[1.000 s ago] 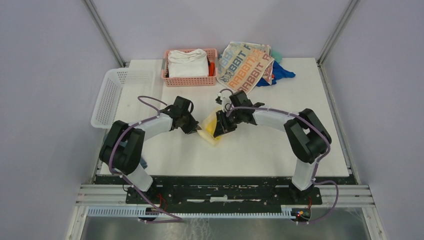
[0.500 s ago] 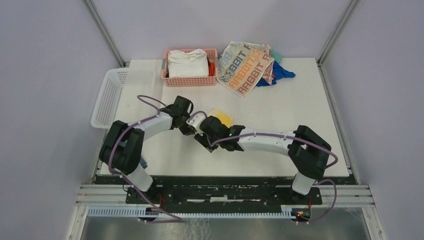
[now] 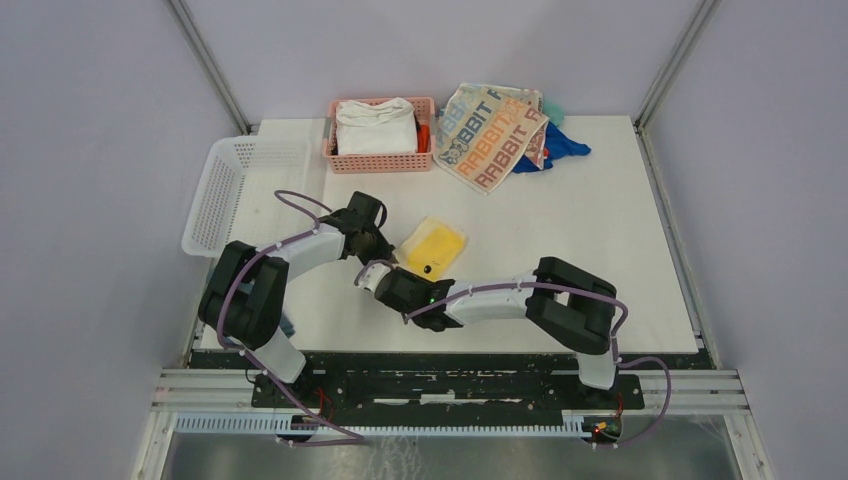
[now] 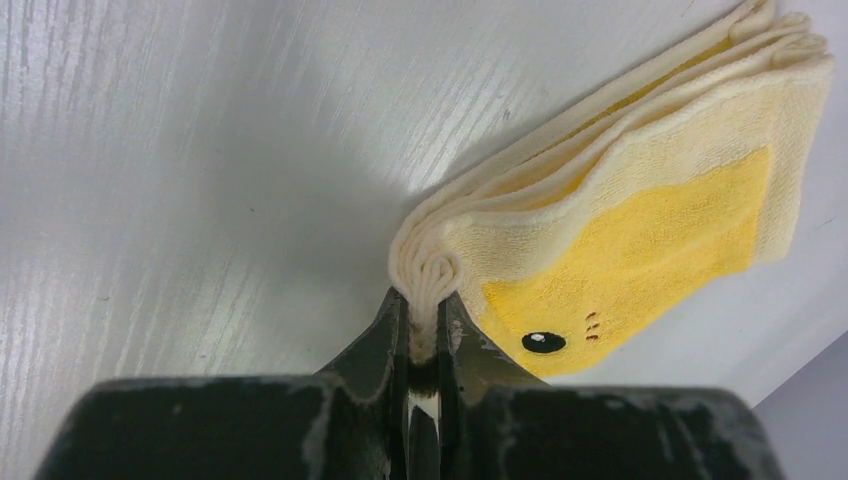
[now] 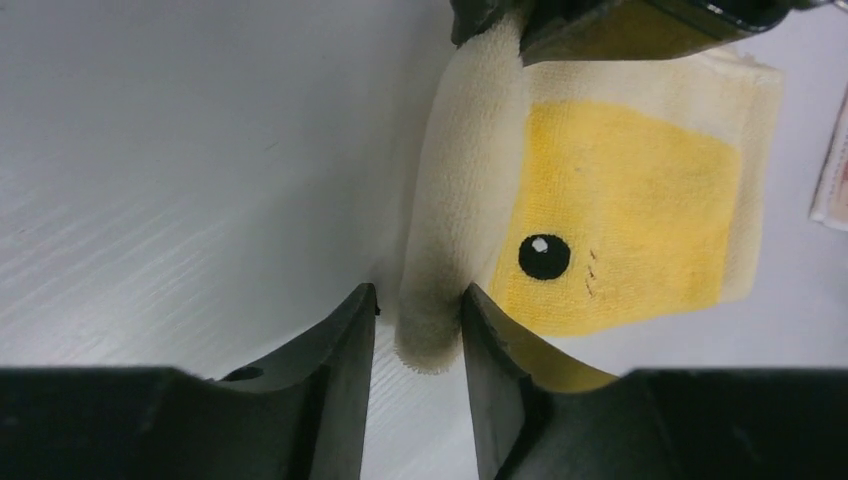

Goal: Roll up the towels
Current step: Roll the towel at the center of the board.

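While our left gripper (image 4: 425,320) clamps the limp yellow terry towel (image 4: 620,240), our right gripper (image 5: 420,330) gapes astride its near corner, likely the soundest hold

White table (image 3: 600,200) between pale lilac walls (image 3: 90,150), aluminium corner posts (image 3: 205,60)

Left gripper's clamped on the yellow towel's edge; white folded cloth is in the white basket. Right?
One thing is off. The left gripper is shut on the edge of the yellow towel, but the white folded cloth lies in the pink basket, not the white basket to its left. The top external view shows it.
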Controlling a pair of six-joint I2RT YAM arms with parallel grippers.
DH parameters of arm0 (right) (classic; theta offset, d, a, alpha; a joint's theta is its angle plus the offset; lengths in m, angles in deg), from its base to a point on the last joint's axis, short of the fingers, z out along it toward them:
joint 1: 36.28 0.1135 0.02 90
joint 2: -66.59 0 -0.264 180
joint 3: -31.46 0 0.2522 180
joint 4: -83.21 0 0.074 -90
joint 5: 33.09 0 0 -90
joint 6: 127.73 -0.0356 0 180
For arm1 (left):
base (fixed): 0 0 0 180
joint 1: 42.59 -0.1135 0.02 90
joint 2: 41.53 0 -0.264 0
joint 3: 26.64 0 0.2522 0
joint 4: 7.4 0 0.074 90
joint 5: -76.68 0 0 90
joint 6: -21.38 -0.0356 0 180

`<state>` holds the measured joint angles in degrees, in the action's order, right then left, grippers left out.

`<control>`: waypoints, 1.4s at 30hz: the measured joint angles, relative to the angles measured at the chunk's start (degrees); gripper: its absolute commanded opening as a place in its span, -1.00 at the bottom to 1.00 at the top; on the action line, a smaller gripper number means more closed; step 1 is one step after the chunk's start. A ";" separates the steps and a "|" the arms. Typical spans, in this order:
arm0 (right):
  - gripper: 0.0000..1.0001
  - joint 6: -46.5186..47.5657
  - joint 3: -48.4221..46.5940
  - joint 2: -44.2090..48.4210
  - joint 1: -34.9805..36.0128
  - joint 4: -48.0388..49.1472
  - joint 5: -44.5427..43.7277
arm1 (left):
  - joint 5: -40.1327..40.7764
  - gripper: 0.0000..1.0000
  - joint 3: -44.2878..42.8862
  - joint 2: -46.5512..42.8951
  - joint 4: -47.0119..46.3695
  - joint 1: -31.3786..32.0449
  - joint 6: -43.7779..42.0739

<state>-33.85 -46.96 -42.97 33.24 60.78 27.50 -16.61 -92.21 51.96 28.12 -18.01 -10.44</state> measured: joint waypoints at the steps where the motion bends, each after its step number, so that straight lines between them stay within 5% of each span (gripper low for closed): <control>1: -0.33 0.28 -0.22 -0.37 0.11 0.17 -0.79 | -0.02 -0.80 0.00 0.00 -0.04 0.00 0.00; 7: -0.99 1.25 -0.92 -1.70 0.09 -0.02 -3.13 | -0.04 -0.54 0.48 -0.37 -0.98 0.00 0.02; 11: -0.99 0.96 -1.79 -0.76 -1.18 -2.21 3.65 | 0.24 -0.25 2.62 -2.51 -1.90 -0.17 0.02; 15: -0.99 -1.36 -2.27 2.45 -6.16 -4.92 20.35 | 0.46 -0.04 7.34 -8.87 -3.98 -1.07 0.13; 27: -0.97 -14.58 -3.23 0.98 -23.08 -2.86 62.03 | 1.57 0.08 18.03 -25.81 -11.91 -4.26 0.72; 42: -0.99 -37.48 4.87 -7.45 -34.21 15.58 79.49 | -6.38 0.09 25.64 -24.65 -22.84 -4.26 2.73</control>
<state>-71.33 -42.09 -50.42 -0.97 76.37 106.99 -22.99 -66.57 27.31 5.28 -22.27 -7.71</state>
